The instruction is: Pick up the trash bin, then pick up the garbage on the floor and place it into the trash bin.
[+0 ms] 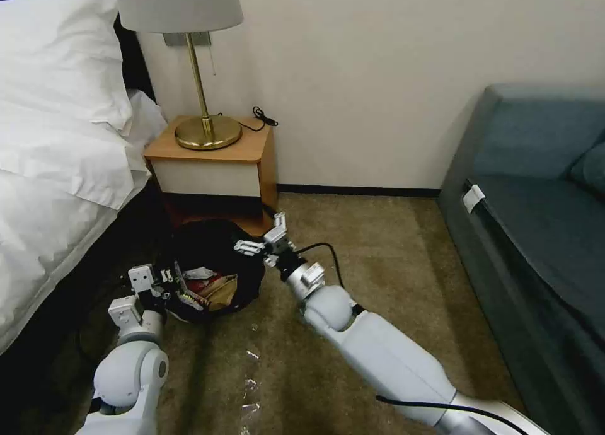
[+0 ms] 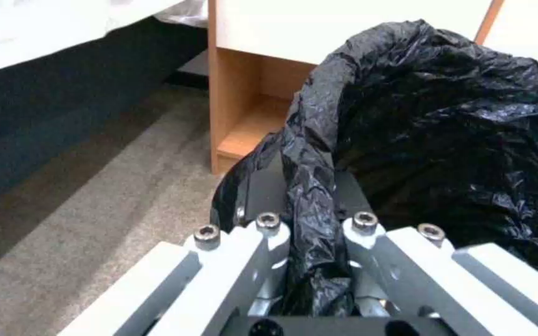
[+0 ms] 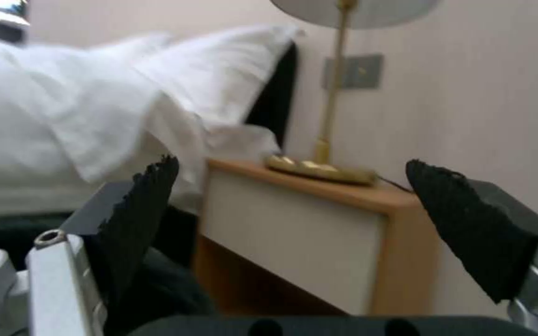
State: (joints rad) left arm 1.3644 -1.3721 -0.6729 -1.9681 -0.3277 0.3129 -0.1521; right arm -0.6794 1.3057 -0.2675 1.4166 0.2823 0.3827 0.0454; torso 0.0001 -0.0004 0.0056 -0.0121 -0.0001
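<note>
my left end effector [image 1: 169, 282] pinches the trash bin's [image 1: 217, 258] bag rim near the nightstand [image 1: 211, 161]; right end effector [image 1: 259, 243] hangs open above. if only liner's caught, i think it slips off.

trash bin [image 1: 217, 258] before nightstand [image 1: 211, 161], bed [image 1: 57, 170] left, sofa [image 1: 535, 233] right

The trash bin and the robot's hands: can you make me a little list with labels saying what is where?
bin: trash bin with a black bag, on the carpet by the nightstand
inside the bin: garbage, red and brown pieces
left hand: left hand shut on the bin's bagged rim
right hand: right hand open, over the bin's far edge
on the nightstand: gold lamp
sides: bed left, blue sofa right
</note>
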